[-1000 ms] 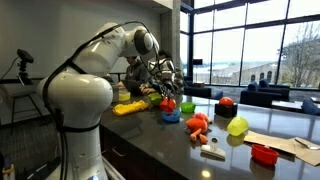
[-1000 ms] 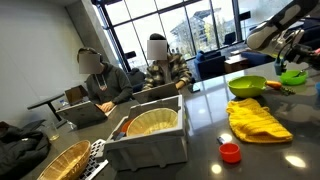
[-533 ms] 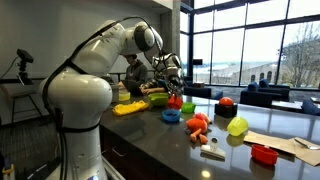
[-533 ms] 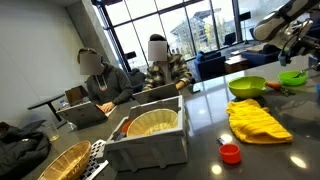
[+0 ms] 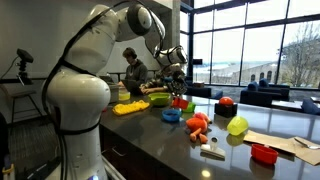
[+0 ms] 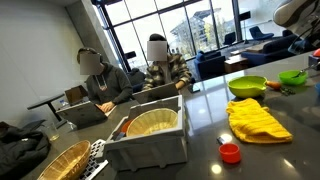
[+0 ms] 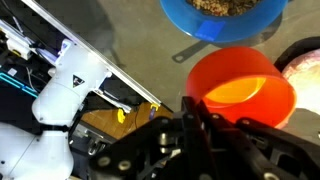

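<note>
Ok | gripper (image 7: 196,118) pinched shut on rim of orange cup (image 7: 243,92) | I judge it light, stiff, slick plastic | rim wall is my hold | blue bowl (image 7: 222,14) near

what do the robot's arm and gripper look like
The arm is glossy white, built from fat rounded segments with darker bands at the joints, and its lower link is large and bulbous. The gripper is matte black, with angular linkage fingers that narrow toward the tips. Any cabling at the wrist is too small to make out.
</note>
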Robot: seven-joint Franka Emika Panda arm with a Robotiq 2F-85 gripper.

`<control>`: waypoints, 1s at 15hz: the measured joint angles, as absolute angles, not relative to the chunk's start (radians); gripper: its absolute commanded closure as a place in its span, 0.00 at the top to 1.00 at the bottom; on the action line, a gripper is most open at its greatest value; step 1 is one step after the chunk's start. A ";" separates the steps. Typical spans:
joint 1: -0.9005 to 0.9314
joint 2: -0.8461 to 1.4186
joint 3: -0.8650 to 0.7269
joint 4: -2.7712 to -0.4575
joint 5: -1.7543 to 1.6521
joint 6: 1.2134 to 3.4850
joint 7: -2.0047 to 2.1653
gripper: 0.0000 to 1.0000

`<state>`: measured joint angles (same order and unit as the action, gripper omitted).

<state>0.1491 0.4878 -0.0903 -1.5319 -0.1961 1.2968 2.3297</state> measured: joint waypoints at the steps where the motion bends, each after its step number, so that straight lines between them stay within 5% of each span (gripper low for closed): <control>1: 0.139 0.453 -0.091 -1.579 -0.190 1.338 2.349 0.01; 7: 0.084 0.331 -0.094 -1.698 -0.185 1.429 2.383 0.01; 15: 0.059 0.400 -0.095 -1.399 -0.253 1.332 2.353 0.01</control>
